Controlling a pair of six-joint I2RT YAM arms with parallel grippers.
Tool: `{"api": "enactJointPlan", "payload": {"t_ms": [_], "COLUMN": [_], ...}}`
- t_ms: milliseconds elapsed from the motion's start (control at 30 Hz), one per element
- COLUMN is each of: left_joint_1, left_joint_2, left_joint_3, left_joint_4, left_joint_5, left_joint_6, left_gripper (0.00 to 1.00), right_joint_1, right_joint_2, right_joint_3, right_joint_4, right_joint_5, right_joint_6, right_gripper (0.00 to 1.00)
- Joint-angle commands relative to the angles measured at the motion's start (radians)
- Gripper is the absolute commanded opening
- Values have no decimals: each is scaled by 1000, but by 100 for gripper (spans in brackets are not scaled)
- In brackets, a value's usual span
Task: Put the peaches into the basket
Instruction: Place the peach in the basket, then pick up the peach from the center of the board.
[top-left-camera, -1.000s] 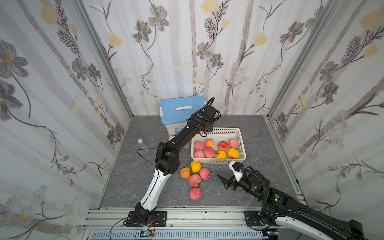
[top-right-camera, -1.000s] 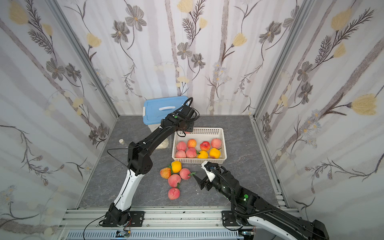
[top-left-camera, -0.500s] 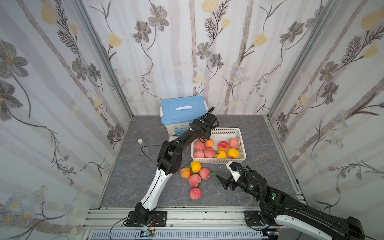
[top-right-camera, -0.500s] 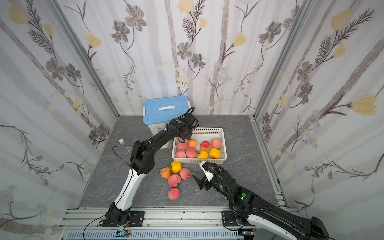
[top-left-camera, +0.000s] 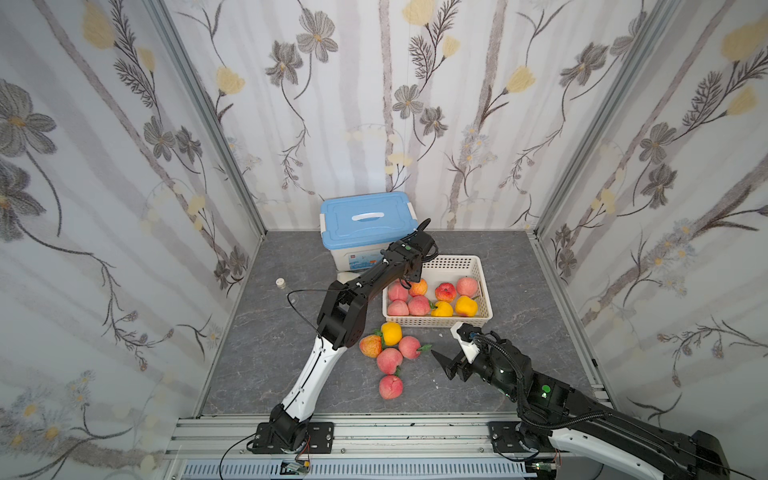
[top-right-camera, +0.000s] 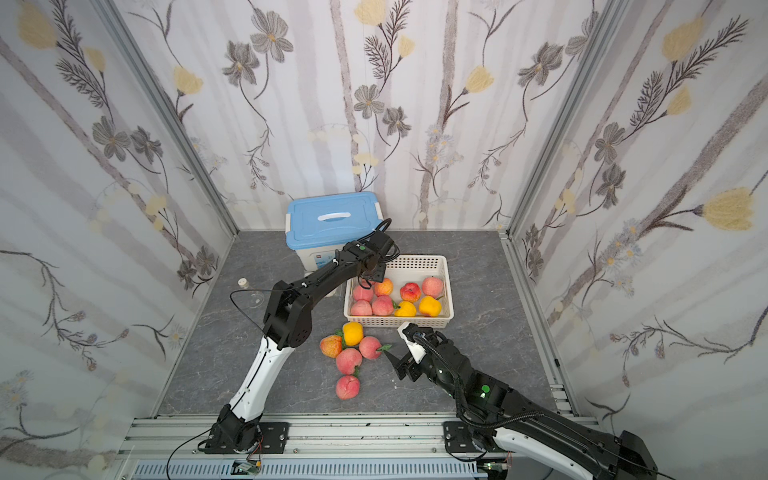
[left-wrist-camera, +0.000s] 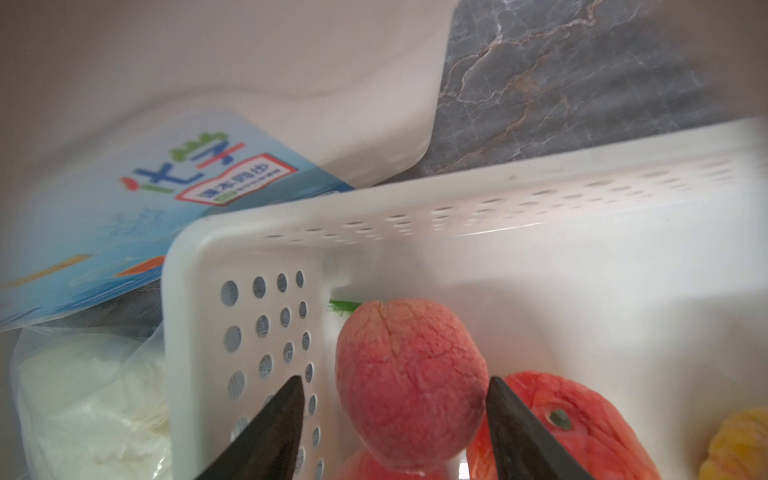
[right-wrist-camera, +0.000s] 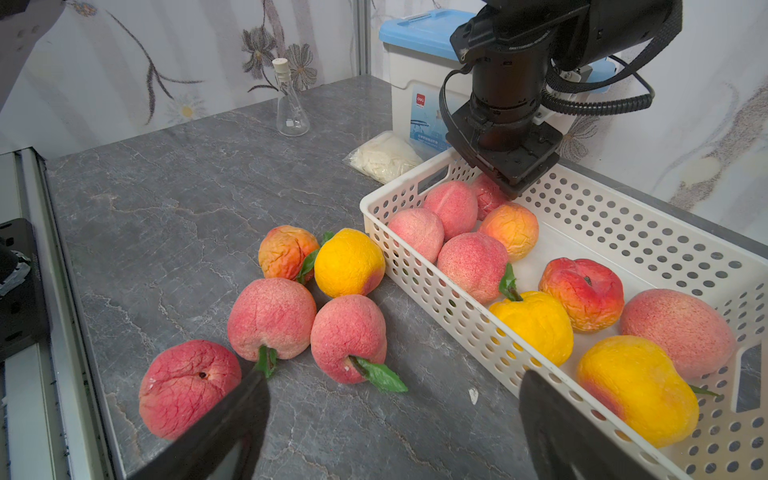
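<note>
Top views show a grey marble-patterned tabletop (top-left-camera: 257, 353), read here from left to right. A corked glass flask (top-left-camera: 281, 283) stands alone at the left. A white storage box with a blue lid (top-left-camera: 368, 222) sits at the back. Five loose peaches (top-left-camera: 389, 360) lie clustered on the table just in front of the basket (top-left-camera: 436, 323), a shallow white perforated tray holding nine more. The left gripper (left-wrist-camera: 395, 380) is inside the basket's back left corner, beside the box. In the left wrist view its black fingers stand apart on either side of a pink peach (left-wrist-camera: 409, 374) resting on the fruit below. One finger is clear of it, the other is at its skin. The right gripper (right-wrist-camera: 395, 374) hovers low over the table, just right of the cluster and near the basket's front wall. Its jaws are spread wide and empty, with a leafy peach (right-wrist-camera: 349, 338) just ahead of its fingertips.
</note>
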Motion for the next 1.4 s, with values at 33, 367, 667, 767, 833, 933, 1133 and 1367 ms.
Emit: {"api": "enactJointPlan", "payload": {"t_ms": [33,367,667,767,833,933,1133,1367], "left_joint_1": [-3,-95,-106,-103,-94,-79,-77,-74], "left_joint_2": [-15,-201,-607,-735,-816,-908,-1062,-1261], "left_joint_3": [-1,-73,-667,-893,-1039,-1212,-1467,-1643], "left_joint_4": [12,2,369,521,633,774,956,1006], "left_joint_5": [-25,-33,71,84,107,150,197,269], "left_joint_6": [13,65,47,69,74,84,109,207], "left_gripper": [72,75,75,75,75,75,79,86], "right_joint_1": [0,-1,-24,-46,-70,-84,-89,-90], "right_joint_2": [8,-1,16,41,73,123,278,459], "right_joint_3": [12,0,3,71,133,209,377,523], "right_joint_4": [46,57,32,-71,-162,-255,-411,-494], "right_joint_5": [-9,28,71,71,59,22,-16,-34], "right_joint_6": [-3,11,88,136,182,241,347,481], "right_gripper": [94,96,97,98,99,98,98,97]}}
